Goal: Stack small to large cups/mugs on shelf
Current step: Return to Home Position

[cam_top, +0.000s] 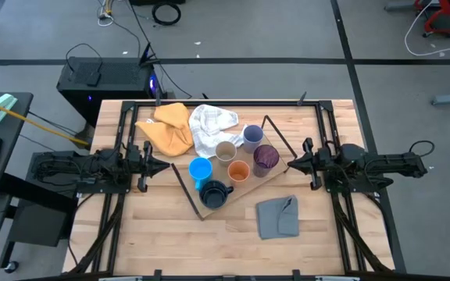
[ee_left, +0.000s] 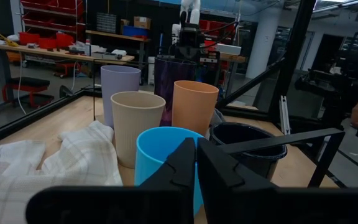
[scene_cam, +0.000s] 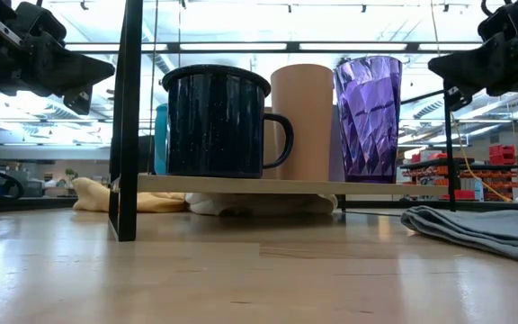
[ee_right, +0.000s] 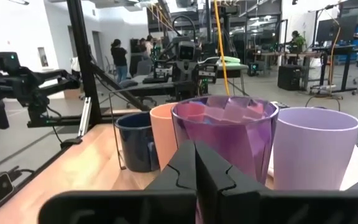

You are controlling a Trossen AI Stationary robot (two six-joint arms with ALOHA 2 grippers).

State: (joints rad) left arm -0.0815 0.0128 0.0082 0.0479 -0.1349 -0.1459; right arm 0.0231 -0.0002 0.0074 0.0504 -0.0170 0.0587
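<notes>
Left end effector (cam_top: 156,165) and right end effector (cam_top: 294,165) clenched empty, held clear of shelf (cam_top: 242,194): cups (cam_top: 238,172) grouped there, job judged done.

From table level I see the shelf (scene_cam: 241,184) held just off the table (scene_cam: 241,279) on its black frame (scene_cam: 128,117). On it, the navy mug (scene_cam: 216,121) stands nearest me, handle to the right. The orange cup (scene_cam: 306,121) stands behind it, and the purple cup (scene_cam: 369,117) is just right of that. A sliver of blue cup (scene_cam: 160,137) shows left of the mug. A grey cloth (scene_cam: 484,229) lies at right. The left gripper (scene_cam: 108,68) and right gripper (scene_cam: 433,65) hang at the top corners.
</notes>
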